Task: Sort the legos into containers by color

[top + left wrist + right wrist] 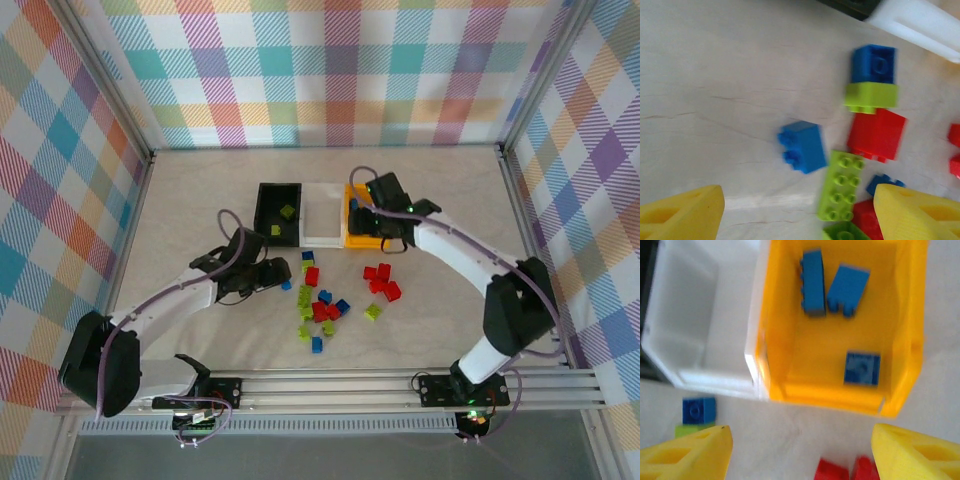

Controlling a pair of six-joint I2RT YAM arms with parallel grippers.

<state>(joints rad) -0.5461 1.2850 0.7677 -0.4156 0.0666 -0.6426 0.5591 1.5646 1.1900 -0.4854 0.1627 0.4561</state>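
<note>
Three containers stand in a row: black (266, 212), white (322, 238), orange-yellow (358, 240). Two lime legos lie in the black bin. Three blue legos (812, 282) lie in the orange-yellow bin (790, 365). Loose red, blue and lime legos (322, 310) are scattered in front. My left gripper (800, 215) hangs open low over the table, just short of a blue brick (802, 146) and a long lime brick (842, 186). My right gripper (802, 455) is open and empty at the orange-yellow bin's near wall.
A blue brick stacked on a lime one (872, 75) sits beside a red brick (876, 134), near the white bin's corner (920, 22). Red bricks (380, 280) cluster under the right arm. Checked walls enclose the table.
</note>
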